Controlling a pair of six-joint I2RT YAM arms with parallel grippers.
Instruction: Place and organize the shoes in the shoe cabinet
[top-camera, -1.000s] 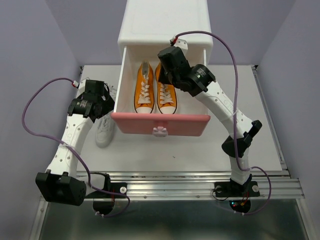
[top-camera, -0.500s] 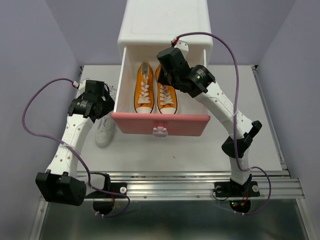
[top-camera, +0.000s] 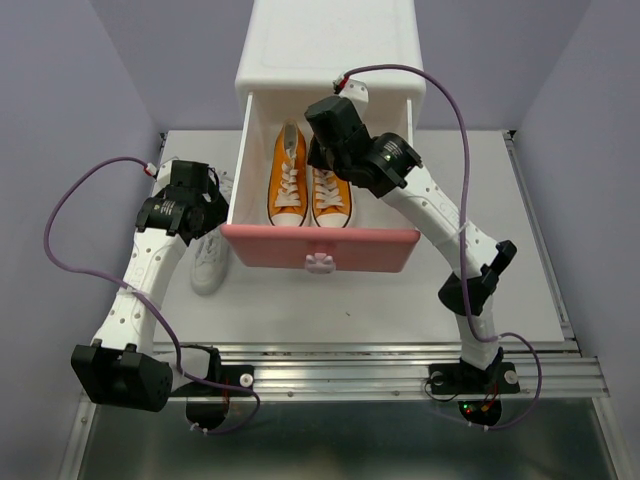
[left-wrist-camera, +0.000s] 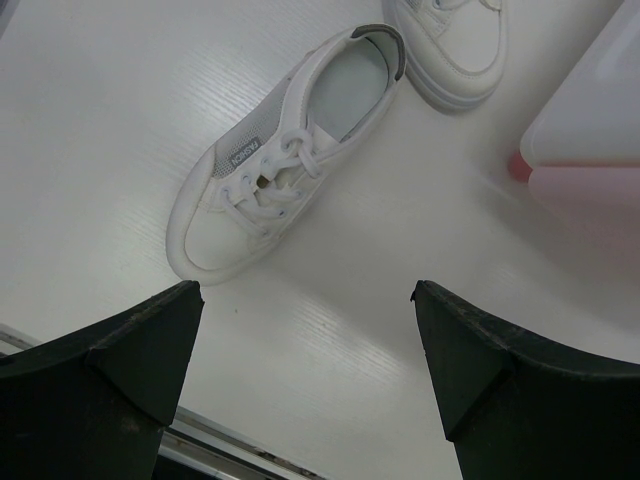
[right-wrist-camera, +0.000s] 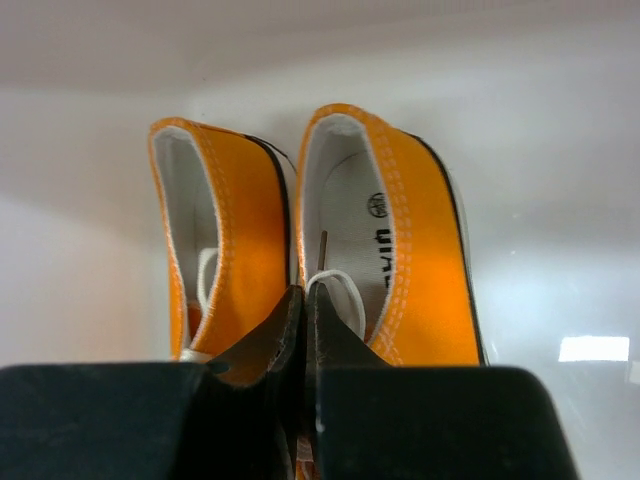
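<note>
The white shoe cabinet (top-camera: 330, 45) stands at the back with its darker pink drawer (top-camera: 320, 247) pulled out. Two orange shoes lie side by side in it, toes toward the front, the left one (top-camera: 287, 185) and the right one (top-camera: 332, 197). My right gripper (right-wrist-camera: 303, 292) is down between their heels, shut on the inner wall of the right orange shoe (right-wrist-camera: 420, 260); the left orange shoe (right-wrist-camera: 230, 240) touches it. My left gripper (left-wrist-camera: 305, 300) is open and empty above the table, beside the drawer's left side. One white shoe (left-wrist-camera: 280, 165) lies beyond it, a second (left-wrist-camera: 450, 45) is cut off at the top.
The drawer's left front corner (left-wrist-camera: 590, 130) is close on the right of my left gripper. A white shoe (top-camera: 210, 262) lies left of the drawer, partly under my left arm. The table's metal front edge (top-camera: 380, 352) runs below.
My right gripper has shifted a little left inside the drawer, and the right orange shoe has shifted left with it, closer to its pair. The left arm has not moved.
</note>
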